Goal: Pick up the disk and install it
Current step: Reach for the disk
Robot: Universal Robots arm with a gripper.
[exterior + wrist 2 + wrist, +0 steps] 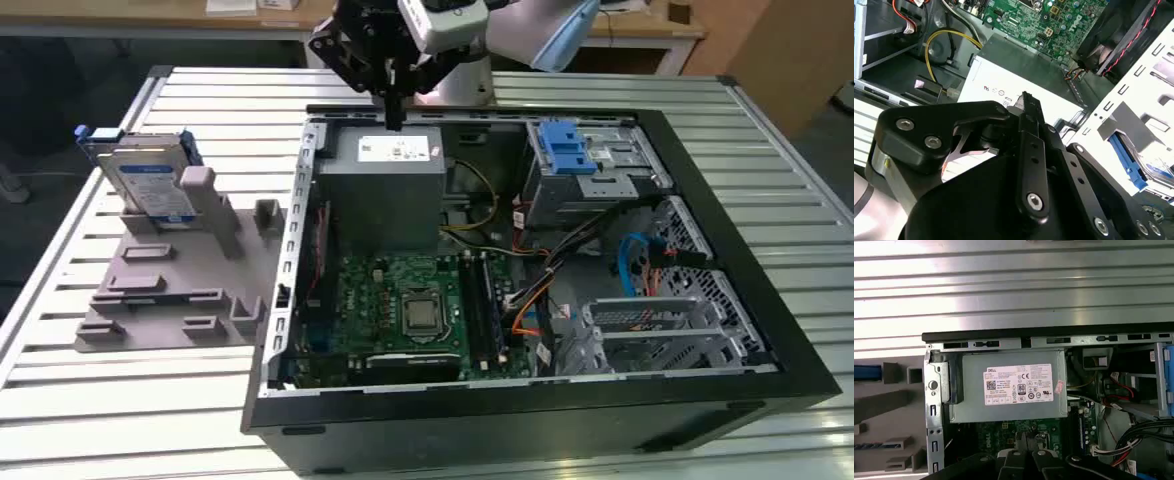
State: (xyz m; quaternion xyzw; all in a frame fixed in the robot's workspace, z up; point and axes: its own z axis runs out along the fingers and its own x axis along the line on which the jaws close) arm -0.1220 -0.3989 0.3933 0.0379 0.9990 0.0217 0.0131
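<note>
Disk (144,178) stood on edge in the grey stand (174,285) on the slatted table (120,400), outside the open computer case (534,410) and off its side at the exterior view's left, with its labelled face turned toward that camera and its blue bracket framing it. From my console I could not settle whether its long side ran upward or along the stand. The gripper (395,116) hung over the rear wall of the case, just above the grey power supply (387,190), its fingers drawn narrow with nothing between them. Both wrist views looked down past those fingers onto the supply's white sticker. What mattered most was the offset: the Disk lay well apart from the claw, toward the exterior view's left and lower, with the case wall between them. The blue latch (566,150) on the drive cage sat on the claw's other side, toward the exterior view's right.
</note>
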